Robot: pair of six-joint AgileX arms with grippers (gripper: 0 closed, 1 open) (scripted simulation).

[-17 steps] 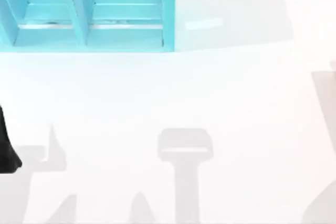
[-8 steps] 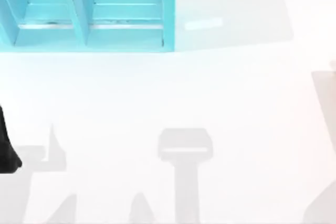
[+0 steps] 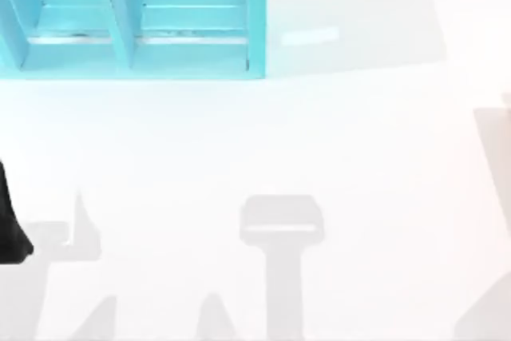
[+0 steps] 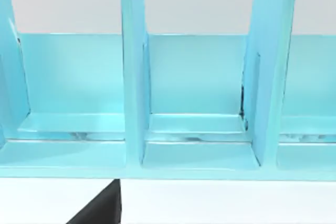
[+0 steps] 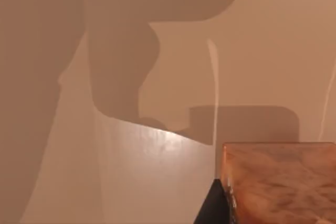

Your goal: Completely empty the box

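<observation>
The turquoise box [image 3: 255,21] stands at the table's far left, its thick walls and dividers forming compartments. In the left wrist view the box [image 4: 134,77] faces the camera from close by, and the compartments in sight hold nothing. A black part of my left arm [image 3: 11,229] sits at the table's left edge, well in front of the box. A black piece of my left gripper [image 4: 101,209] pokes in just before the box's front wall. The right wrist view looks at a tan surface with a marbled orange-brown block [image 5: 281,182] close to the camera and a dark piece [image 5: 211,209] beside it.
The white table [image 3: 263,141] stretches wide in front of and to the right of the box. Grey arm shadows [image 3: 281,229] fall on its near half. A further shadow lies at the right edge [image 3: 495,157].
</observation>
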